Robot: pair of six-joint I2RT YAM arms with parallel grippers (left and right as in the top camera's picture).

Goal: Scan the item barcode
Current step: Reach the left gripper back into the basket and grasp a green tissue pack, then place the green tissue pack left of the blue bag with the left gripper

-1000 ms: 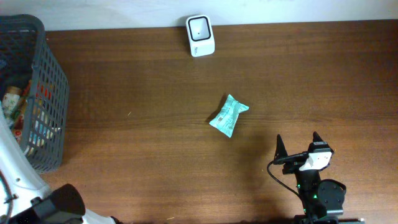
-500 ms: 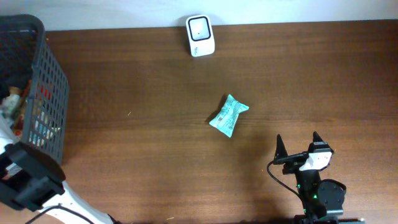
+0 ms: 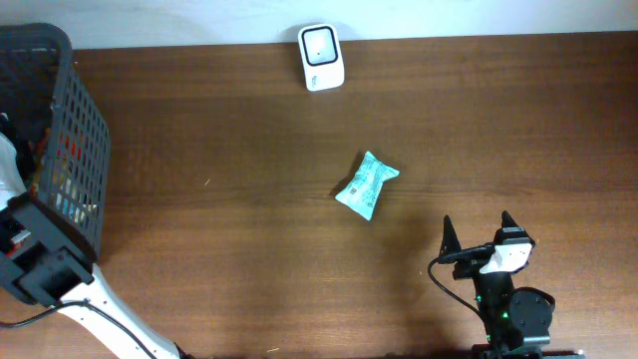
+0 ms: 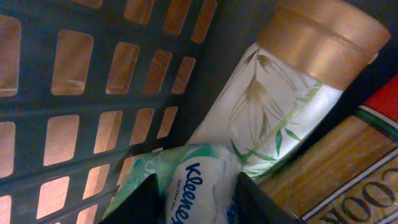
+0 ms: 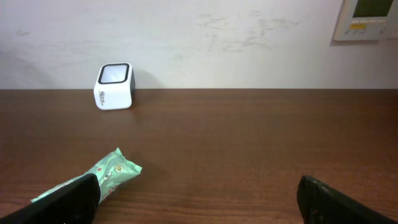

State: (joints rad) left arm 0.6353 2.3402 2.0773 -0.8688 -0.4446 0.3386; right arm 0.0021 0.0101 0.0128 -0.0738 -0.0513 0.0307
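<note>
My left gripper [image 4: 198,190] is down inside the grey basket [image 4: 93,68], its two dark fingers pressed against either side of a white and green Kleenex tissue pack [image 4: 205,171]. The white barcode scanner [image 3: 321,57] stands at the table's far edge and also shows as the scanner [image 5: 115,86] in the right wrist view. My right gripper [image 3: 478,221] rests near the front right, open and with nothing in it, its wide-set fingers visible low in the right wrist view [image 5: 199,205]. From overhead the left gripper is visible at the basket's near edge.
A teal snack packet [image 3: 367,185] lies mid-table, just ahead of the right gripper's left finger [image 5: 102,174]. In the basket, a pale bottle with a gold cap [image 4: 280,106] and a printed box [image 4: 336,168] lie beside the tissue pack.
The left arm has swung up from the bottom left corner and reached into the basket. Its jaws have closed in onto the tissue pack. The right arm has not moved.
</note>
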